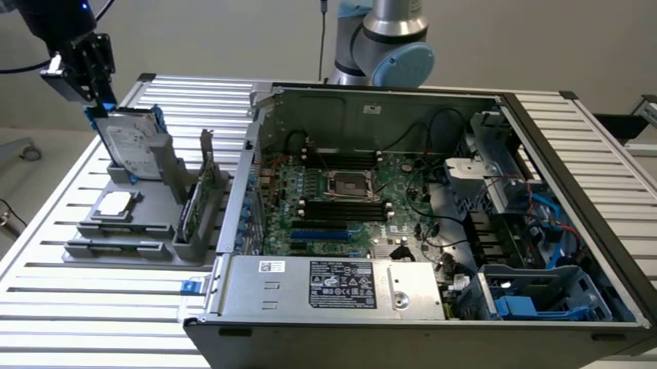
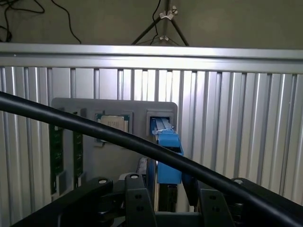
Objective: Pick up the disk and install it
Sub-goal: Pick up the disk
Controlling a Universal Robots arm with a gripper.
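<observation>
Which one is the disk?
On the exterior view's left of the open computer case sits a grey holder. The disk stands on edge at its far end: silver with a blue frame, unlike the small square chip lying flat.

The black cable (image 2: 71, 122) hides part of the disk (image 2: 168, 140) from me; its lower end sinks unseen into the grey holder (image 1: 154, 201), and I cannot read its label.

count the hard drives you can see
1. The silver-grey metal hard drive in its blue plastic carrier stands upright in the grey plastic holder, at the exterior view's left; others may hide inside the open computer case.
</observation>
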